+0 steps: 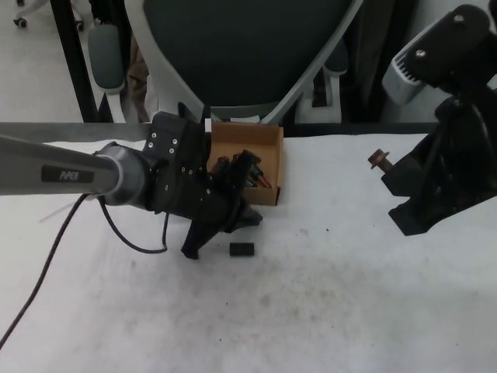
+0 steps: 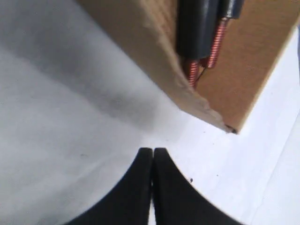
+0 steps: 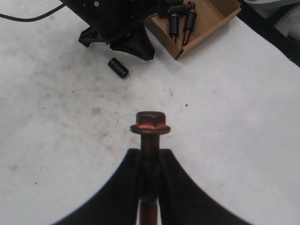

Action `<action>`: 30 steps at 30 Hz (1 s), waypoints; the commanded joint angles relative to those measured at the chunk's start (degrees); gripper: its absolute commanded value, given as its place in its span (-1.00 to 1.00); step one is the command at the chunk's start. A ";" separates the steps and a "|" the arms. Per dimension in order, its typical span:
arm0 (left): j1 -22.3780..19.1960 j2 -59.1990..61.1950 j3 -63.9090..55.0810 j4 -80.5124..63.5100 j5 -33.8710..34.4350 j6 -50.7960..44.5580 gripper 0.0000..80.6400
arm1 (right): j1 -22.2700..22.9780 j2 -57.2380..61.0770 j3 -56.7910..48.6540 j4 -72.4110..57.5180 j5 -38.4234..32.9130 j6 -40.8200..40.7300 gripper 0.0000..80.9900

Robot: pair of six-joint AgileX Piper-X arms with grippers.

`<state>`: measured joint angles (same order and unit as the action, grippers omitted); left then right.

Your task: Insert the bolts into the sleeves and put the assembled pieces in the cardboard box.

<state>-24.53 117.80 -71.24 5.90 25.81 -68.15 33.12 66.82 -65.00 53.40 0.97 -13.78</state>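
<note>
On your counter (image 1: 349,295) the cardboard box (image 1: 247,138) holds assembled pieces (image 3: 180,21), your left gripper (image 2: 153,157) is clenched on nothing just beside its wall, your right gripper (image 3: 150,157), well apart, grasps a bolt (image 3: 150,125), and a loose sleeve (image 1: 241,250) lies near the box.

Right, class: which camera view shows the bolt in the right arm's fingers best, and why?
The right wrist view: the bolt stands close up between the right arm's fingers, its flanged hex head clear. The high view shows it small. The left wrist view faces the cardboard box.
</note>
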 commanded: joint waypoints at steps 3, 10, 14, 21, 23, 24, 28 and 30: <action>0.91 -6.98 -0.59 -0.39 5.40 19.10 -0.98 | -0.08 -0.76 -0.14 -0.07 0.01 0.78 -0.99; 1.09 -19.64 -0.50 16.77 8.60 52.74 -0.98 | -0.08 -1.03 -0.14 1.38 -3.84 1.44 -0.99; 1.09 -26.79 -0.50 28.41 8.60 74.44 -0.98 | -0.08 -2.73 0.20 1.83 -6.44 1.44 -0.99; 0.57 -31.02 -0.50 42.65 4.53 91.88 -0.98 | -0.08 -13.61 10.84 -6.72 -10.18 5.05 -0.99; -0.61 -30.82 -0.50 44.63 1.08 94.94 -0.98 | -0.08 -18.21 15.48 -9.50 -11.34 6.60 -0.99; -1.25 -30.74 -0.50 44.91 -0.01 96.76 -0.98 | -0.08 -20.49 17.68 -10.46 -11.49 7.89 -0.99; -5.28 -30.44 -0.50 43.37 -4.93 105.27 -0.91 | -0.08 -28.47 24.31 -10.36 -12.94 12.39 -0.99; -7.15 -30.32 -0.50 41.04 -7.94 107.96 -0.72 | -0.08 -33.09 26.89 -9.55 -13.71 14.22 -0.99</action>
<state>-28.95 87.50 -71.24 49.64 22.38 34.50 33.12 42.28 -44.99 44.08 -9.94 -4.81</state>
